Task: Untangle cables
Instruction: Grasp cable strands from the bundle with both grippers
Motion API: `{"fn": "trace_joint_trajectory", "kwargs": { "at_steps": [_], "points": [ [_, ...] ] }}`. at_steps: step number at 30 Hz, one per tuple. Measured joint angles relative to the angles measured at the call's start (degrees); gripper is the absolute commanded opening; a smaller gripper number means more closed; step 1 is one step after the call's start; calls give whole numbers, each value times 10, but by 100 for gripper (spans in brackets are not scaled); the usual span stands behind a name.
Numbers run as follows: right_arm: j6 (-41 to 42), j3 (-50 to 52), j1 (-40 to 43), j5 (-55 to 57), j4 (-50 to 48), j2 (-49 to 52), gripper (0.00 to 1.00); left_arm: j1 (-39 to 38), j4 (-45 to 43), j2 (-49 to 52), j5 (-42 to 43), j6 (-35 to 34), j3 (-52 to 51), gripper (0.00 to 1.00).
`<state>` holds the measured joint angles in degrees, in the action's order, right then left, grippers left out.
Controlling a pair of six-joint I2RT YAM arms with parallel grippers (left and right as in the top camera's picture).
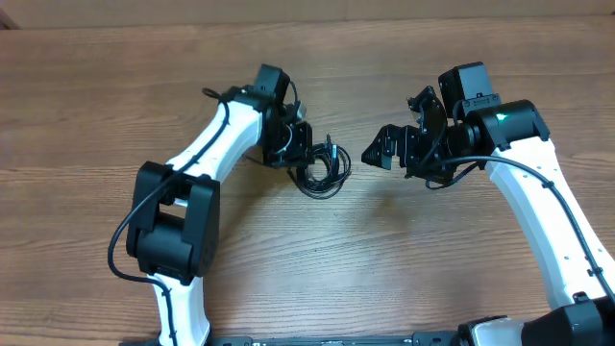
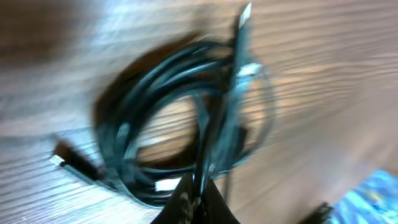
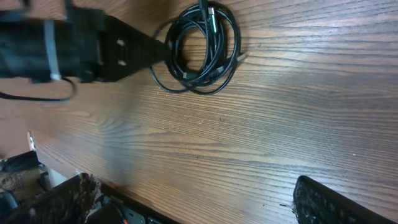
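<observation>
The cables point(image 1: 324, 170) are thin black cords wound together in one small coil on the wooden table, at the middle. My left gripper point(image 1: 300, 161) is at the coil's left edge and is shut on a strand of it. In the left wrist view the coil point(image 2: 180, 118) fills the frame, blurred, with small plugs sticking out, and my fingers point(image 2: 198, 202) pinch a strand at the bottom. My right gripper point(image 1: 392, 146) is open and empty, to the right of the coil and apart from it. The right wrist view shows the coil point(image 3: 202, 50) with the left gripper at it.
The wooden table point(image 1: 317, 269) spreads all around the coil. Both white arms reach in from the front, the left arm point(image 1: 183, 211) and the right arm point(image 1: 548, 211). The table's near edge shows in the right wrist view point(image 3: 124, 199).
</observation>
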<state>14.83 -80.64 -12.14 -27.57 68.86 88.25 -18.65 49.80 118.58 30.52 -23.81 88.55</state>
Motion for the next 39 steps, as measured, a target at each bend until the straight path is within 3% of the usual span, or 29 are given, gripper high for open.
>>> {"fn": "trace_joint_trajectory", "kwargs": {
  "at_steps": [6, 16, 23, 31, 39],
  "points": [
    [1, 0, 0, 0, -8, 0, 100, 2, 39, -91, 62, 4, 80, 4],
    [2, 0, -12, -63, -70, 1, 100, -1, 30, -303, 86, -1, 110, 4],
    [19, 0, -44, -125, -142, 1, 100, -1, 12, -349, 89, -38, 110, 4],
    [27, 0, -78, -131, -148, 2, 100, -1, -56, -415, 82, -68, 109, 4],
    [27, 0, -86, -146, -222, 2, 100, -1, -136, -430, 85, -190, 109, 4]
  ]
}}
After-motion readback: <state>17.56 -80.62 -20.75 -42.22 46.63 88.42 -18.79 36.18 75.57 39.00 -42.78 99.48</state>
